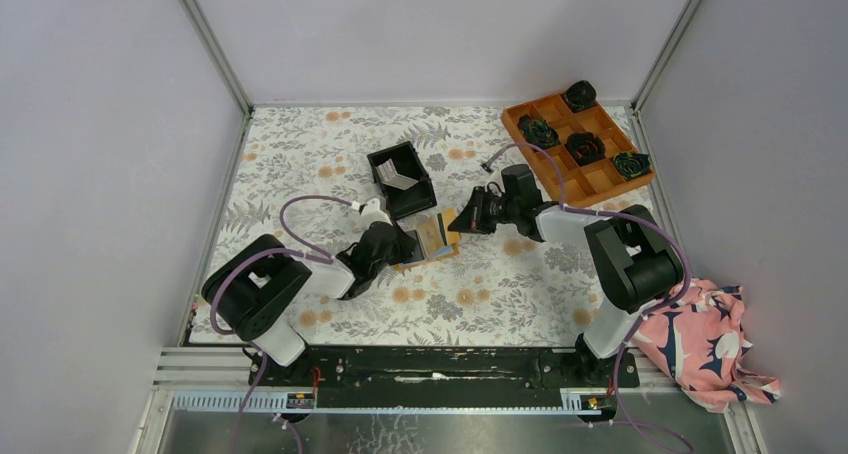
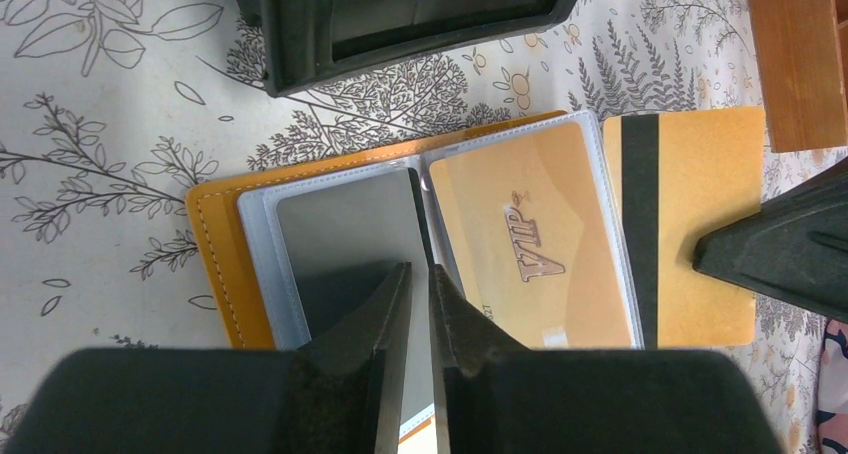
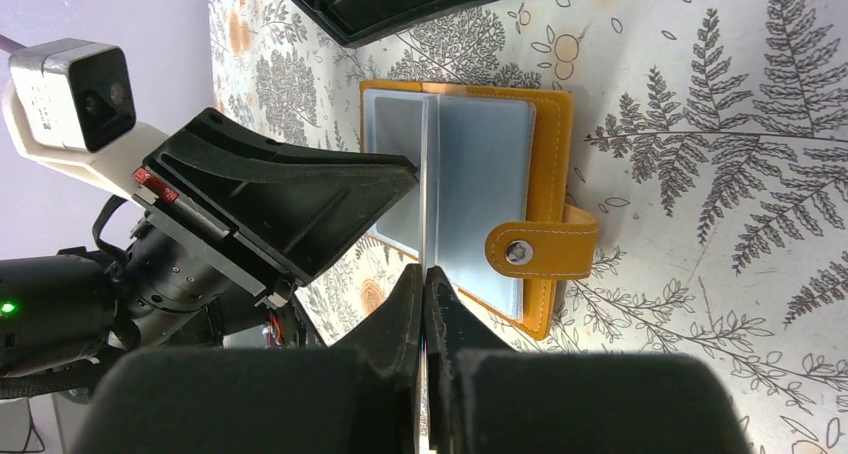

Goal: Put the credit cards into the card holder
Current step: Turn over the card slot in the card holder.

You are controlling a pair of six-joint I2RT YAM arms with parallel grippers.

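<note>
On the floral cloth (image 1: 300, 154), well into the loading step, not done: more cards (image 1: 398, 177) lying in the black bin (image 1: 418, 196). Just beside the bin, holder (image 3: 555, 154) spread open and flat, clear sleeves up. Left gripper (image 2: 420, 274) down over the spine, jaws a narrow slit apart; cannot tell if nipping a sleeve leaf or merely pressing. Right gripper (image 3: 423, 279) clamped tight on the far edge of a gold stripe card (image 2: 700, 224), its near edge meeting the outer edge of the sleeve showing the VIP card (image 2: 530, 244). Grey card (image 2: 345, 234) already pocketed on the other page.

Next, by the look of it: slide the stripe card straight in, flat and square to the sleeve mouth — holder pinned throughout.

Legible: only "VIP" in slanted script — small print below it too fine to read.
</note>
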